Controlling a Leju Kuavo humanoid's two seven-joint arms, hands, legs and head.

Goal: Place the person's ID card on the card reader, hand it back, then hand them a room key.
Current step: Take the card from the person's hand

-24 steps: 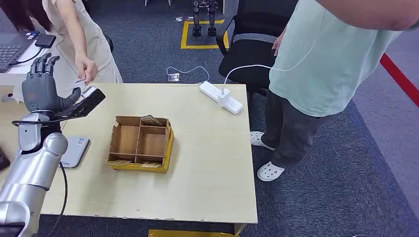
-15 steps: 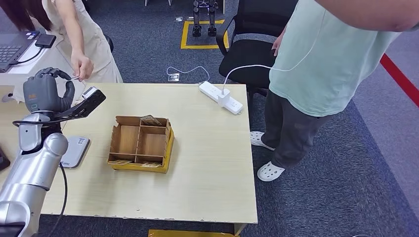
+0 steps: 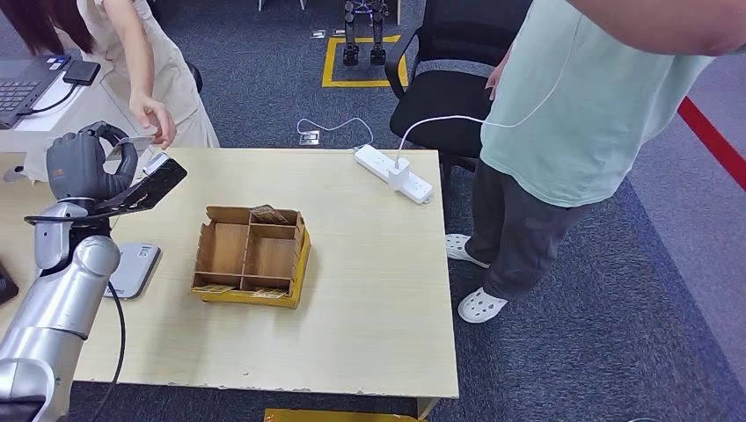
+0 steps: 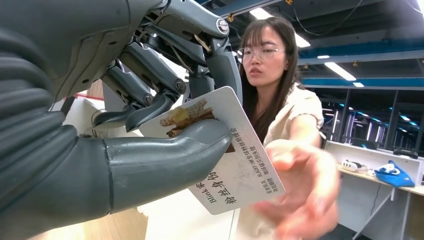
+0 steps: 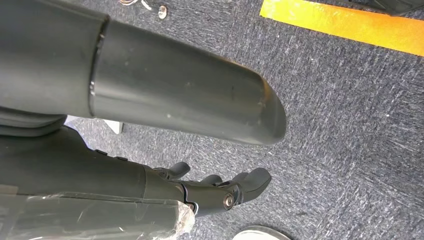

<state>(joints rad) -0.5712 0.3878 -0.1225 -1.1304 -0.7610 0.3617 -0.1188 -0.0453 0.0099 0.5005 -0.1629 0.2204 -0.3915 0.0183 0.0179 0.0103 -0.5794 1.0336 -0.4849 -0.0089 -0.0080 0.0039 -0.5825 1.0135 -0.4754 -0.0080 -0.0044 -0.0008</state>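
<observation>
Left hand (image 4: 125, 130): raised over the far left table corner; grey ribbed cover, thick smooth thumb, dark jointed fingers; thumb and fingers clamped on the ID card.
ID card (image 4: 227, 155): flat white plastic rectangle, rounded corners, small portrait print and lines of dark text; held in the air in the left hand, free end toward the person; in head view a pale sliver (image 3: 132, 141) between left hand and the person's hand.
Person's hand (image 4: 300, 190): open, blurred, just beside the card's free edge; touching or not, cannot tell.
Right hand (image 5: 220, 192): hanging over grey carpet; dark fingers apart, holding nothing.
Card reader (image 3: 134, 268): flat pale grey slab, rounded corners, on the table's left side, well apart from the card.
Box (image 3: 251, 255): shallow cardboard tray, yellow outer wall, brown dividers forming compartments; mid-table.
Table (image 3: 369, 299): light wood-grain top, rectangular.
Power strip (image 3: 391, 173): long white bar with white plug and cord, far table edge.
Chair (image 3: 449, 88): black, padded, beyond the table.
</observation>
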